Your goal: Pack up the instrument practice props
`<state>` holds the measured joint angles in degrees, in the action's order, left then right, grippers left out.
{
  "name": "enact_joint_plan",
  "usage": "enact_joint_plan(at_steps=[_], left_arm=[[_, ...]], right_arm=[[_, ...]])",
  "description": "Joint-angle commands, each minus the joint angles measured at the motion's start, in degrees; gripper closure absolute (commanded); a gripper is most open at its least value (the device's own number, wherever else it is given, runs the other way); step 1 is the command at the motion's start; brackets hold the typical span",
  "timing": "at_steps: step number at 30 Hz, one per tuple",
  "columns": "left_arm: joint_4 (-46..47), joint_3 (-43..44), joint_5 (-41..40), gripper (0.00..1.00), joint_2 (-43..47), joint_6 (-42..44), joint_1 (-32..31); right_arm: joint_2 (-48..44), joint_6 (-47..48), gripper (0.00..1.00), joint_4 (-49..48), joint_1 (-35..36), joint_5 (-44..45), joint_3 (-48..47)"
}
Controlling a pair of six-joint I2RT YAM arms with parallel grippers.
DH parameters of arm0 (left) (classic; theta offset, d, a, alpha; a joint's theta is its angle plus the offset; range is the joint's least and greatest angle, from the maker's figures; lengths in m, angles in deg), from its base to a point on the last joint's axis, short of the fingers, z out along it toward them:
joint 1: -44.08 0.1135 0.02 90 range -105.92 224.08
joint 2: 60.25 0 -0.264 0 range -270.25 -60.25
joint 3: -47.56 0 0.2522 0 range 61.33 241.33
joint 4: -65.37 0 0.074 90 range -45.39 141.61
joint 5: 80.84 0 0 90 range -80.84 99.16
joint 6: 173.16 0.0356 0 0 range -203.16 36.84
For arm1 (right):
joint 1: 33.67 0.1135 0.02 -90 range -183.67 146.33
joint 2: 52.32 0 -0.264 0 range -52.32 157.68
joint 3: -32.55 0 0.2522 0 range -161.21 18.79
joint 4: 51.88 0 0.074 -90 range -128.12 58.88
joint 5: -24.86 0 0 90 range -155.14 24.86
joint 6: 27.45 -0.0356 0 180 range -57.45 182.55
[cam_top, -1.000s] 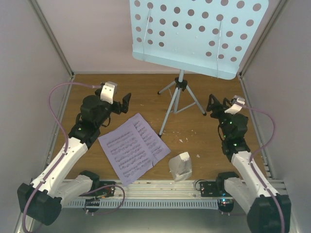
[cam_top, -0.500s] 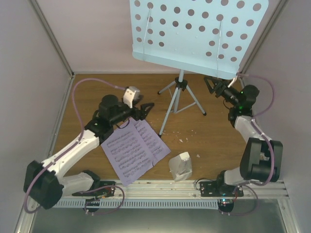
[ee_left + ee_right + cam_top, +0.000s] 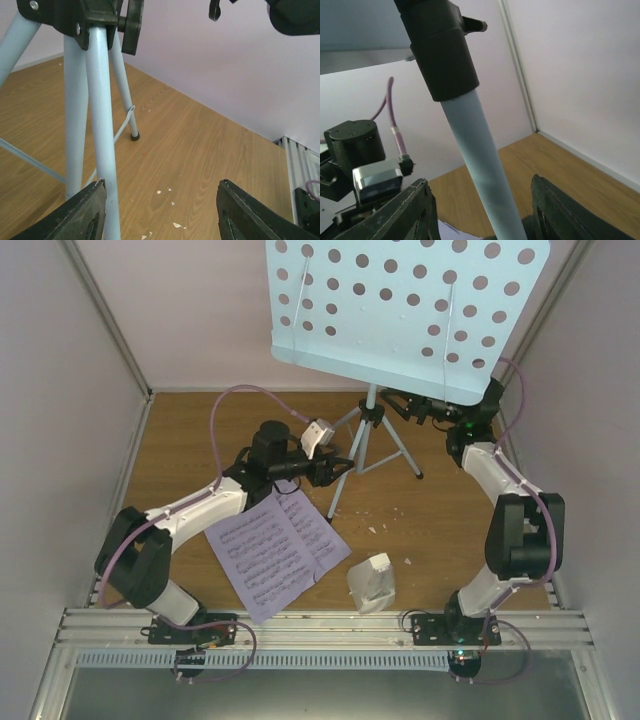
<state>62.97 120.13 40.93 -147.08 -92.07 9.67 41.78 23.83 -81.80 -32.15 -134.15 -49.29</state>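
The step in hand looks like seizing the music stand (image 3: 372,420), upright at the back of the table (image 3: 200,430): left gripper (image 3: 338,462) spread close by a tripod leg (image 3: 102,125), right gripper (image 3: 397,400) spread around its pole (image 3: 475,145). Next, both likely need to close squarely on those tubes.

Stand (image 3: 400,310) at back between my left hand (image 3: 343,463) and right hand (image 3: 397,400); pages (image 3: 275,545), metronome (image 3: 370,582) nearer on the counter (image 3: 190,440).

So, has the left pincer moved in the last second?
Yes: the left pincer has swung right, closing on the music stand legs.
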Motion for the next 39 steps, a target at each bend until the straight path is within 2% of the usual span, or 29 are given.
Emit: enact_joint_plan(at_steps=[1, 10, 17, 22, 25, 30, 34, 39], left_arm=[[3.38, 3.0, -0.14, 0.39, -3.34, 2.59, -0.31], [3.03, 5.91, -1.09, 0.44, -8.45, 4.26, -0.3], [2.79, 7.61, -2.54, 0.54, -11.39, 4.82, -0.22], [3.28, 7.92, -3.37, 0.54, -12.3, 5.23, -0.22], [3.12, 8.41, -3.46, 0.54, -13.14, 5.54, -0.22], [3.03, 9.16, -2.87, 0.68, -14.39, 5.49, -0.23], [3.04, 9.31, -2.63, 0.71, -14.98, 5.52, -0.22], [2.84, 9.22, -2.48, 0.69, -15.28, 5.54, -0.22]], right_arm=[[3.3, 0.59, 0.45, -1.74, 2.14, -4.53, -4.48], [7.62, -0.93, 0.54, -5.07, 3.92, -6.09, -8.8], [9.8, -4.76, 0.61, -10.74, 3.89, -6.47, -10.7], [9.91, -4.45, 0.62, -10.94, 3.95, -7.19, -11.66], [9.87, -4.79, 0.66, -11.71, 4.16, -7.44, -12.03], [10.28, -7.29, 0.71, -14.46, 4.55, -8.12, -12.97], [10.7, -9.94, 0.71, -17.72, 4.67, -8.2, -13.51], [12.36, -16.35, 0.67, -25.13, 4.71, -7.76, -14.97]])
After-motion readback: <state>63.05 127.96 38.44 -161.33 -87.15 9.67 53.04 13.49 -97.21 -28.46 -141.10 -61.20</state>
